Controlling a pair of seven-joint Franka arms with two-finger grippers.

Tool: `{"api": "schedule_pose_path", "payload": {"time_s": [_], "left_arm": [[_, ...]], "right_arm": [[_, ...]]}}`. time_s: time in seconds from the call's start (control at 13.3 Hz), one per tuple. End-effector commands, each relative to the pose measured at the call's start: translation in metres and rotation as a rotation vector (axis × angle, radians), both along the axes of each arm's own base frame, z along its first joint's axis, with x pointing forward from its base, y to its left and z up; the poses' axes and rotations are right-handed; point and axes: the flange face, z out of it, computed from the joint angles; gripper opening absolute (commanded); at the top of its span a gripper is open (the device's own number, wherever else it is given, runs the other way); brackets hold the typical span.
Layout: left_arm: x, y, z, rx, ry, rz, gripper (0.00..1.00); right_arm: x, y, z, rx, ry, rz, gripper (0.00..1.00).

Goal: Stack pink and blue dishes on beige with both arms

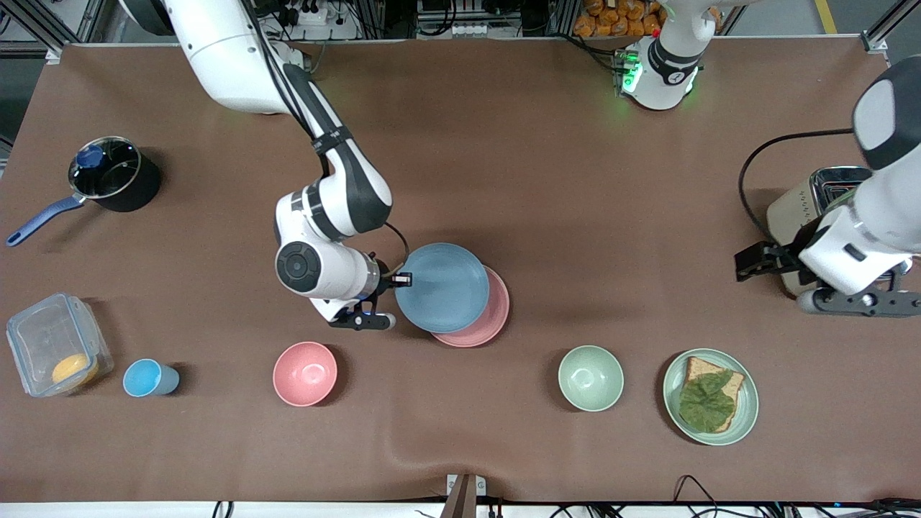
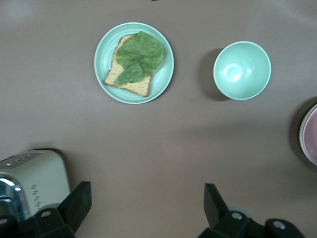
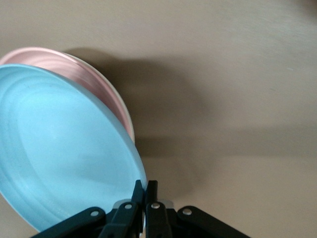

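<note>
Brown table (image 1: pixel 547 180), and the right gripper (image 1: pixel 403 279) clamps the blue plate's (image 1: pixel 442 286) rim, holding it just above the pink plate (image 1: pixel 483 324), which sits on a beige plate barely showing. Left gripper (image 2: pixel 147 201) moves, fingers spread, beside the toaster (image 1: pixel 809 198).

Both arms are built of glossy white rounded shells w/ black joint bands; the right arm (image 1: pixel 316 208) is fitted w/ a round dark-grey end cap at one joint and a black cable run along its links. A black cable loop is seen beside the left arm (image 1: pixel 867 237), and green light is given off at its base. Each gripper, right (image 1: pixel 404 279) and left (image 2: pixel 146 201), is made of black angular fingers w/ small silver screws.
</note>
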Motion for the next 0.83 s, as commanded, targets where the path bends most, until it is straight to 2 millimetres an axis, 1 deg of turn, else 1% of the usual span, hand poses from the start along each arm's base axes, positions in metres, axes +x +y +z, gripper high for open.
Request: {"api": "schedule_pose_path", "payload": {"time_s": [0.0, 0.08, 0.15, 0.23, 0.3, 0.38, 0.45, 0.53, 0.6, 0.68, 0.75], "left_arm": [[-0.013, 0.036, 0.010, -0.034, 0.036, 0.003, 1.00], [-0.014, 0.049, 0.010, -0.050, 0.047, 0.013, 1.00], [-0.015, 0.055, 0.008, -0.052, 0.055, -0.003, 1.00], [-0.016, 0.067, 0.010, -0.052, 0.057, -0.031, 1.00], [-0.017, 0.089, 0.009, -0.051, 0.056, -0.050, 1.00], [-0.025, 0.110, 0.015, -0.050, 0.049, -0.047, 1.00], [-0.029, 0.113, 0.011, -0.042, 0.062, -0.042, 1.00], [-0.033, 0.125, 0.010, -0.037, 0.063, -0.017, 1.00], [-0.039, 0.133, 0.012, -0.033, 0.056, 0.001, 1.00], [-0.044, 0.137, 0.011, -0.032, 0.044, 0.014, 1.00], [-0.050, 0.140, 0.013, -0.027, 0.020, 0.016, 1.00]], "right_arm": [[0.008, 0.014, -0.007, 0.043, -0.038, -0.040, 0.00], [0.009, 0.019, -0.012, 0.051, -0.056, -0.044, 0.00], [0.010, 0.022, -0.015, 0.055, -0.070, -0.048, 0.00], [0.011, 0.023, -0.018, 0.055, -0.078, -0.049, 0.00], [0.012, 0.021, -0.018, 0.055, -0.079, -0.051, 0.00], [0.014, 0.018, -0.019, 0.054, -0.077, -0.055, 0.00], [0.013, 0.020, -0.020, 0.054, -0.078, -0.053, 0.12], [0.013, 0.020, -0.022, 0.052, -0.077, -0.051, 0.58], [0.016, 0.017, -0.020, 0.055, -0.090, -0.060, 0.94], [0.018, 0.016, -0.019, 0.058, -0.100, -0.064, 1.00], [0.019, 0.017, -0.017, 0.060, -0.104, -0.064, 1.00]]}}
